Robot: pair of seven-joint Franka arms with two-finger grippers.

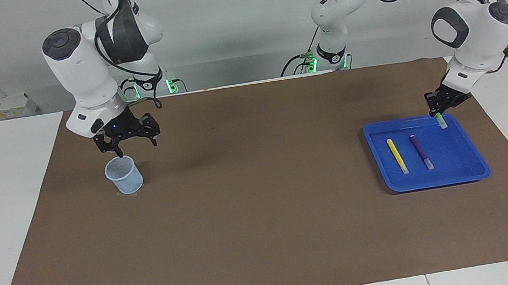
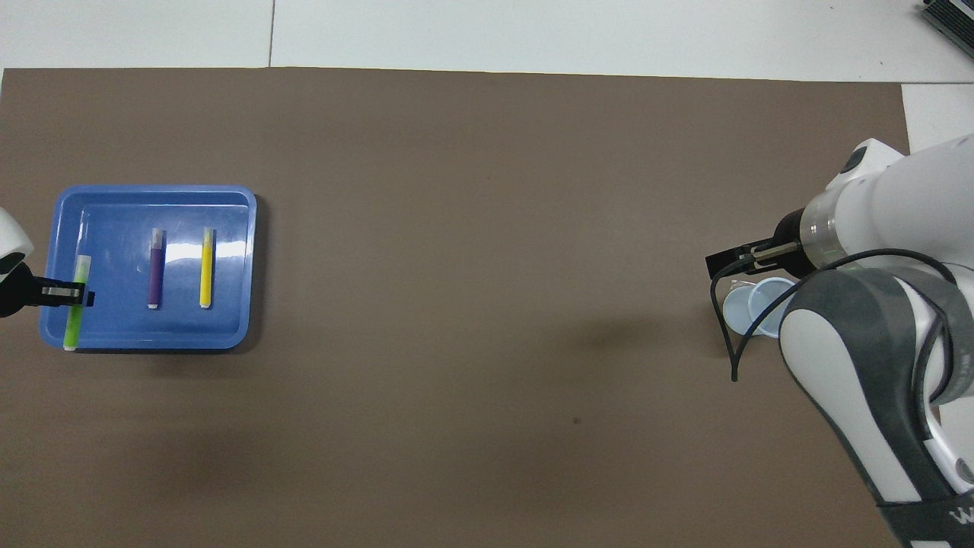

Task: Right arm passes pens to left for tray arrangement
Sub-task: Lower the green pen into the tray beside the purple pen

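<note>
The blue tray (image 1: 438, 182) (image 2: 152, 190) lies toward the left arm's end of the table. The yellow pen (image 1: 397, 155) (image 2: 205, 266) and the purple pen (image 1: 420, 151) (image 2: 155, 268) lie side by side in it, apart. My left gripper (image 1: 437, 111) (image 2: 74, 294) is shut on the green pen (image 1: 440, 120) (image 2: 76, 308) and holds it well above the tray's edge strip, beside the purple pen. The pen does not touch the tray floor. My right gripper (image 1: 134, 147) (image 2: 730, 262) is open and empty well above the cup.
A small translucent bluish cup (image 1: 124, 175) (image 2: 753, 308) stands upright toward the right arm's end of the table, with no pen showing in it. A brown mat (image 1: 263, 210) covers the table's middle. The right arm's elbow fills the overhead view's lower corner.
</note>
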